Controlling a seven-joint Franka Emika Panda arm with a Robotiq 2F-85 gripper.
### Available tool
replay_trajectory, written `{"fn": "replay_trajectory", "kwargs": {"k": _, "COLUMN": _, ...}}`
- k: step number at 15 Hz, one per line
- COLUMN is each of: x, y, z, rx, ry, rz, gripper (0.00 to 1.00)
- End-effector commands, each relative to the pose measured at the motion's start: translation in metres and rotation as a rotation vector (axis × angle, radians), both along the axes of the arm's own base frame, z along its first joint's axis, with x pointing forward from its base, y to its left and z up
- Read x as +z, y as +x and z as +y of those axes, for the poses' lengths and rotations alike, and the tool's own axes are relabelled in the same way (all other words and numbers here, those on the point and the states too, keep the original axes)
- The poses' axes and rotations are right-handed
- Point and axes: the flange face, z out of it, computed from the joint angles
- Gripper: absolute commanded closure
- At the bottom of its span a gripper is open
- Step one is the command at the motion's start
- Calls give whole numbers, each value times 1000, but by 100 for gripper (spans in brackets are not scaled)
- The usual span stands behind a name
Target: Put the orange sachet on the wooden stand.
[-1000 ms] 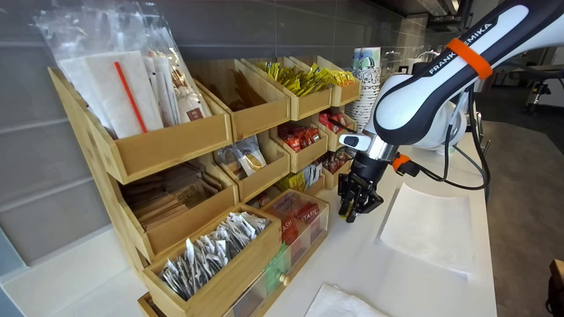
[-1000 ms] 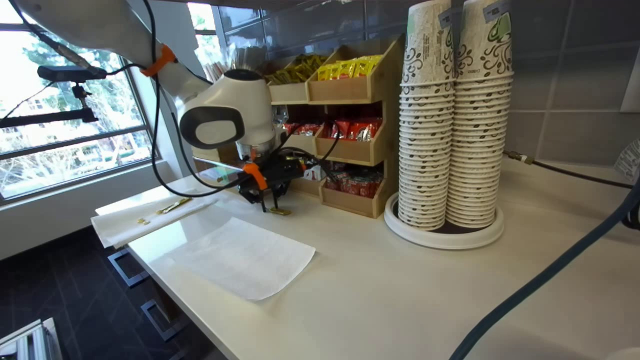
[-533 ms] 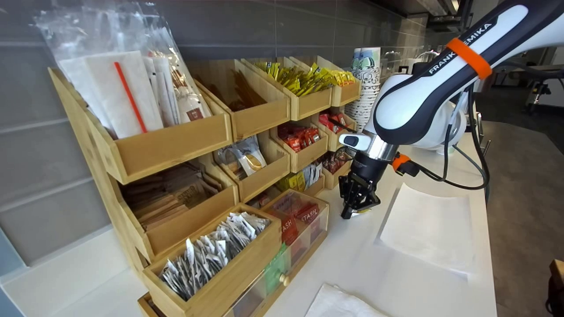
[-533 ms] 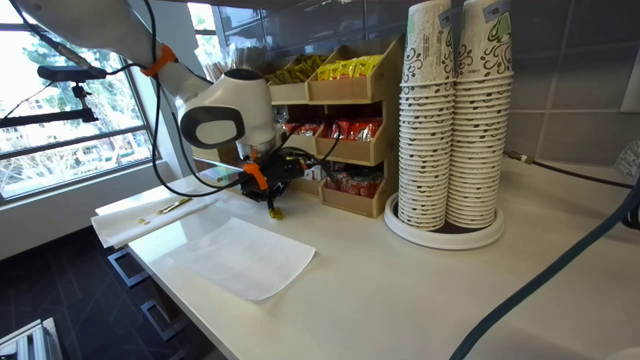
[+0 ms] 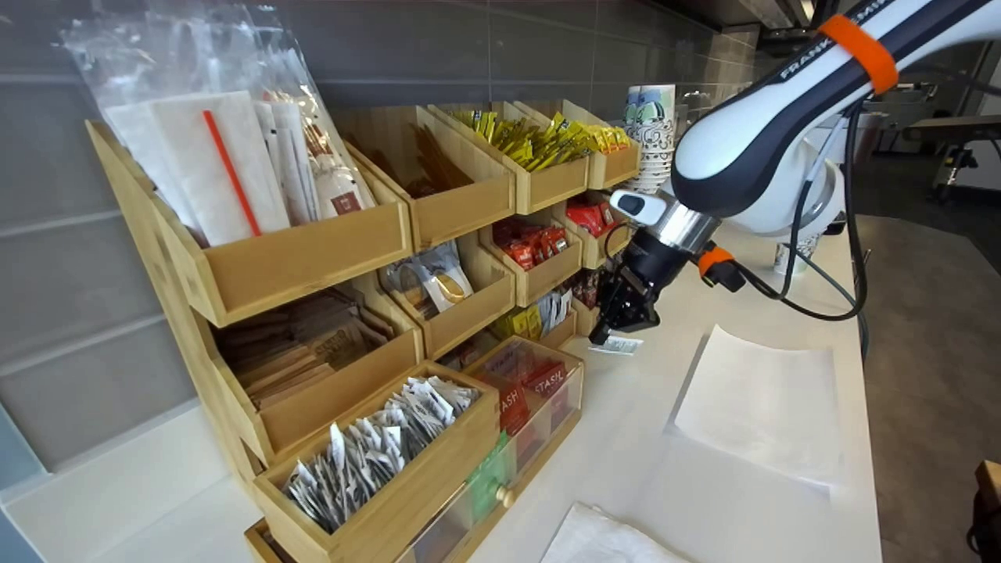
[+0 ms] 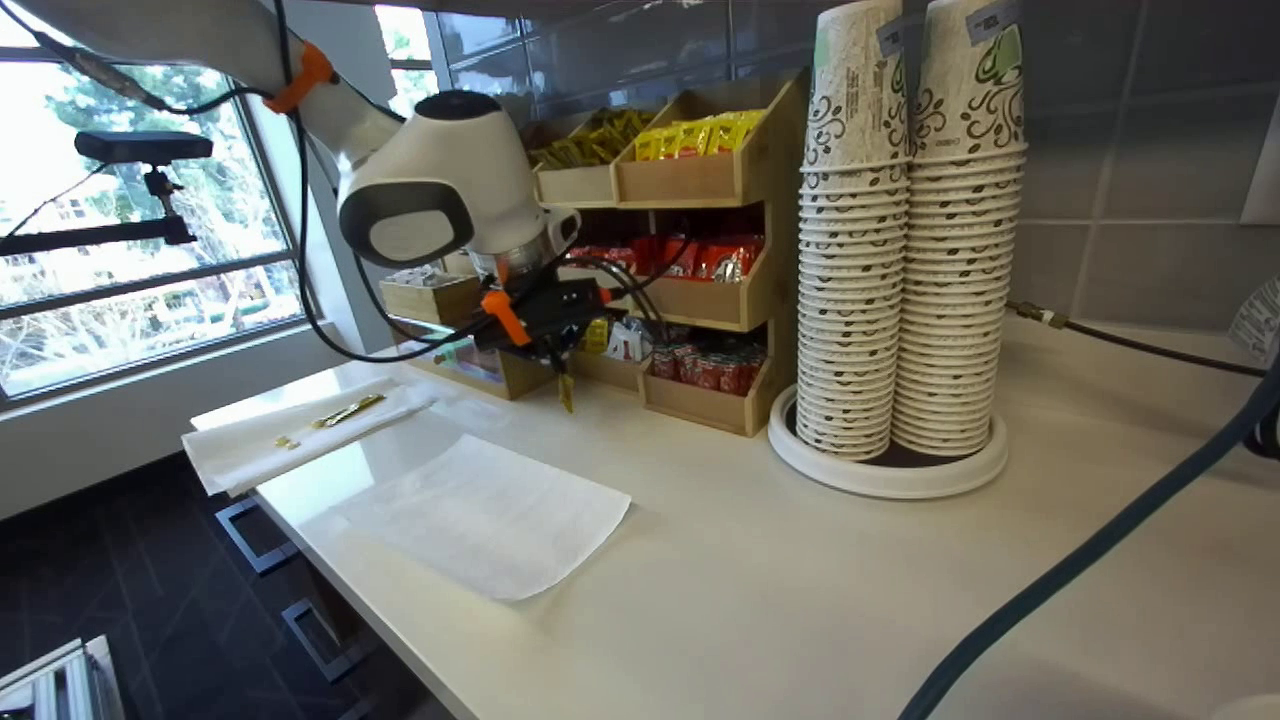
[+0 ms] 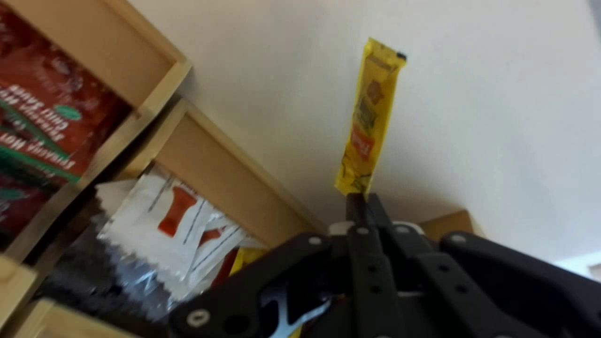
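Observation:
The orange sachet (image 7: 371,117) is a narrow yellow-orange packet. In the wrist view, one end is pinched between the shut fingertips of my gripper (image 7: 365,197) and the rest sticks out beyond them. In an exterior view, the sachet (image 6: 567,393) hangs from the gripper tips (image 6: 559,372) above the counter. In an exterior view, its pale printed side (image 5: 618,346) shows at the gripper (image 5: 599,339). The wooden stand (image 5: 461,209) is a three-tier rack of slanted bins. It also shows in an exterior view (image 6: 680,182). The gripper is in front of its lower bins at the cup-stack end.
Two tall stacks of paper cups (image 6: 850,300) stand on a round white tray (image 6: 888,487) beside the stand. A white paper sheet (image 5: 770,399) lies on the counter. A drawer box (image 5: 539,438) with tea packets juts out below the stand. A paper cup (image 5: 795,254) stands farther along.
The fingers were apart around the sachet, then closed on it at the counter. The gripper has since lifted it, with the wrist tilted. The sachet now hangs off the counter.

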Motion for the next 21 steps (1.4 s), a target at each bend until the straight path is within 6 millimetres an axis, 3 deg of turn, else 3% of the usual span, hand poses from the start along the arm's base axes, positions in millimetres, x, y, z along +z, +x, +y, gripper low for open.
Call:
{"fn": "replay_trajectory", "kwargs": {"k": 1, "x": 39, "y": -23, "z": 2, "rx": -121, "ry": 60, "rz": -108, "gripper": 100}}
{"fn": "replay_trajectory", "kwargs": {"k": 8, "x": 71, "y": -71, "z": -6, "rx": -348, "ry": 108, "rz": -202, "gripper": 100}}
{"fn": "replay_trajectory", "kwargs": {"k": 16, "x": 133, "y": -131, "z": -33, "rx": -581, "ry": 145, "rz": -391, "gripper": 100}}
{"fn": "replay_trajectory", "kwargs": {"k": 18, "x": 145, "y": -140, "z": -39, "rx": -620, "ry": 166, "rz": -423, "gripper": 100}}
{"fn": "replay_trajectory", "kwargs": {"k": 19, "x": 135, "y": -120, "z": -35, "rx": -570, "ry": 141, "rz": -390, "gripper": 99}}
{"fn": "replay_trajectory", "kwargs": {"k": 21, "x": 143, "y": -130, "z": -38, "rx": -590, "ry": 152, "rz": -410, "gripper": 99}}
